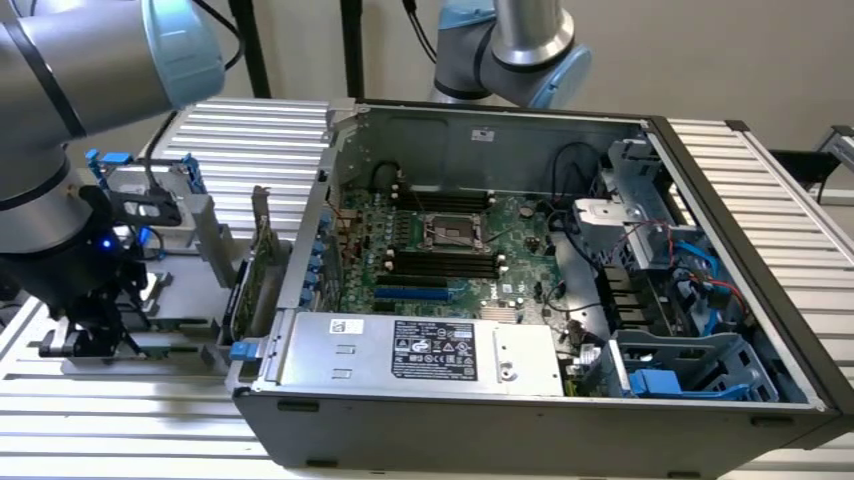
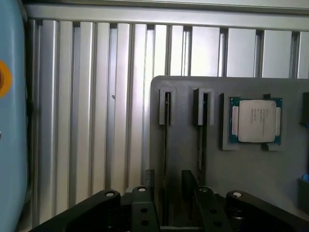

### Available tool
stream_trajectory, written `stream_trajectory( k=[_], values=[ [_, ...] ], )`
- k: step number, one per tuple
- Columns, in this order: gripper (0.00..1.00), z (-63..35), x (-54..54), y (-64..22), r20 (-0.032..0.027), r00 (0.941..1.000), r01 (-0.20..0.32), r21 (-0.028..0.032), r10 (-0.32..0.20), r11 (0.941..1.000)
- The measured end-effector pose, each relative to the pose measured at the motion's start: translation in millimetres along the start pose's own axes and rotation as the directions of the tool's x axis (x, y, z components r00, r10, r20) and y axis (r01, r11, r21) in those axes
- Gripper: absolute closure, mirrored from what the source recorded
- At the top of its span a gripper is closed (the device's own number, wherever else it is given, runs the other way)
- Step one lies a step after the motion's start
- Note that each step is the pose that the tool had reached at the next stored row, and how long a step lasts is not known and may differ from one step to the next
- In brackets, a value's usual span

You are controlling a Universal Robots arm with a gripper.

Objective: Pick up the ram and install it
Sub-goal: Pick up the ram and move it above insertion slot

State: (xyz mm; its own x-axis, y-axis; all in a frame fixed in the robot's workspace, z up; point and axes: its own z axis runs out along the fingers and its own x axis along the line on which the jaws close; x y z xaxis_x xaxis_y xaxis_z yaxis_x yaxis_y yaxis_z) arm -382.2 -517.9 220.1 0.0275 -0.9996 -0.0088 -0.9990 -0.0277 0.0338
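Hangs over the gray tray (image 2: pixel 251 179) with fingers (image 2: pixel 143 212) part open. Has the thin ram (image 2: pixel 166 145) between the fingers, standing in its slot.

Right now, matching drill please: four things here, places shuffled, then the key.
1. silver square processor chip
2. grey metal power supply box
3. blue plastic drive caddy
4. black robot hand

A. near corner of the open grey computer case, exterior view's right
B. outside the case, exterior view's left
C. recess in the grey plastic tray
D. along the case's near wall

Pairs: 1-C, 2-D, 3-A, 4-B
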Motion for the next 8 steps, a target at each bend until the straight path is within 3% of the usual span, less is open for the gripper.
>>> stream_trajectory(
  k=[8],
  values=[
    [0.64, 14.6, 0.1, -0.5, -0.0001, 1.0, 0.007, 0.0001, -0.007, 1.0]
  ],
)
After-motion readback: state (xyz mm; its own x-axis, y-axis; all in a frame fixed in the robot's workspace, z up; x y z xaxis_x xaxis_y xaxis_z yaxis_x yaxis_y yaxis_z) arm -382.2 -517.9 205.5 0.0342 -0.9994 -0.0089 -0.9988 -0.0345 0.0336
